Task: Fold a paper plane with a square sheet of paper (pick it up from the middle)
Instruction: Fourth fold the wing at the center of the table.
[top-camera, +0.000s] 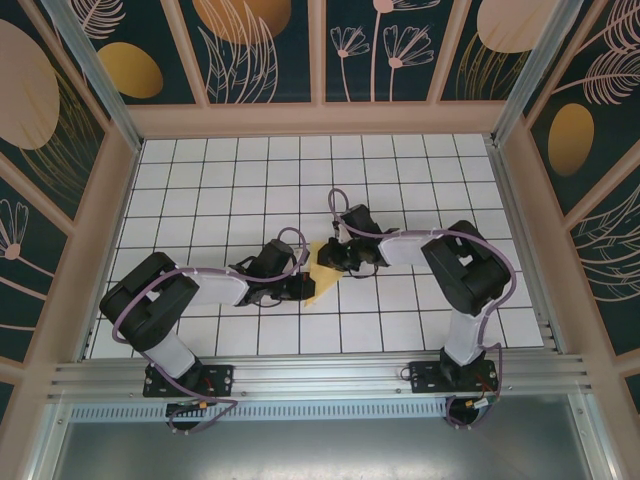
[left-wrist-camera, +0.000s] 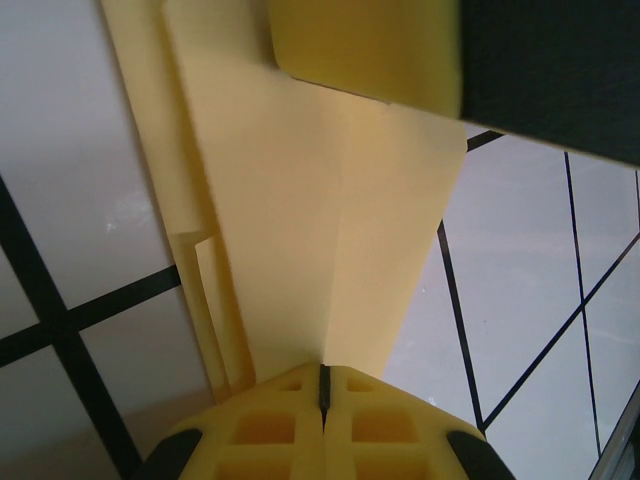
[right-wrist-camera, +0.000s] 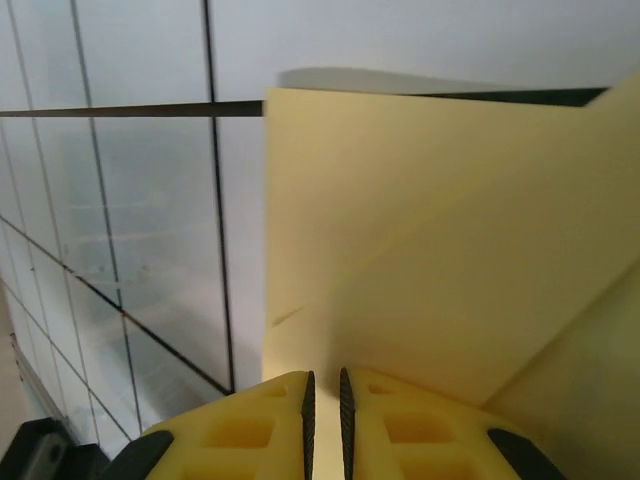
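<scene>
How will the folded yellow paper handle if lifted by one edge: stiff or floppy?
Probably floppy overall: the paper is thin, though its sharp creases likely stiffen it along the folds. Likely very light: pinched by the left pincer, it shows no sag.

The top camera looked down on the desk (top-camera: 200, 180) from behind. Both wrist cameras closely faced the same folded yellow paper (left-wrist-camera: 300, 200).

Pale-yellow sheet of paper (top-camera: 322, 272), plain and unmarked, partly folded into a narrow tapering shape, sharp crease down its middle, layers overlapping along one edge, lying near the centre of the white gridded tabletop (top-camera: 200, 170)
</scene>
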